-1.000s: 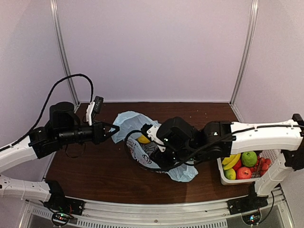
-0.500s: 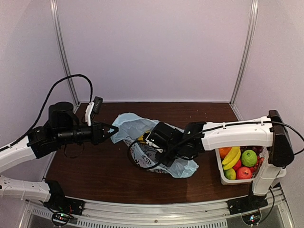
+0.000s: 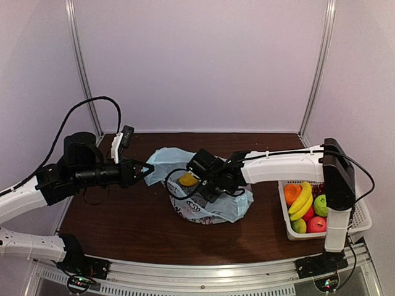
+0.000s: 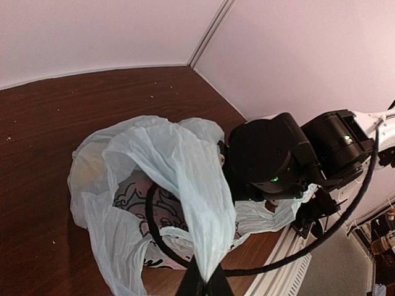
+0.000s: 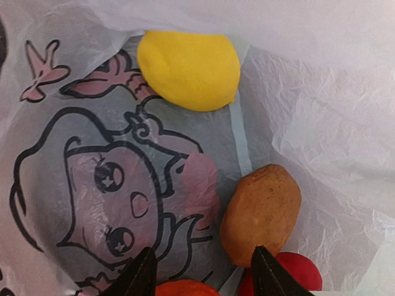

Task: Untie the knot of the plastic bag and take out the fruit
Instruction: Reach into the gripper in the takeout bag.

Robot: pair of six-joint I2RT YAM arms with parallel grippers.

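Nearest the arm bases, at the right, the white basket (image 3: 363, 217) already carries a banana (image 3: 302, 198), an orange (image 3: 292, 192), a green apple (image 3: 320, 204) and red pieces, so we judge part of the unloading done. At mid-worktop (image 3: 123, 228) lies the plastic bag (image 3: 213, 209), its mouth gaping. We make out no knot and take the untying as finished. The left tool (image 4: 205, 281) is closed on a drawn-up fold of the bag's rim. The right tool (image 5: 203, 250) reaches into the mouth, its fingers standing apart with nothing between them. Just beyond those fingers, inside the bag, rest a brown oval fruit (image 5: 260, 213) and, farther in, a yellow lemon (image 5: 188, 69); both are left to take out. Red and orange shapes at the lower edge of the right wrist view are cut off, and we cannot name them. From above, the right arm hides much of the bag's interior, so the count of fruit inside is uncertain.
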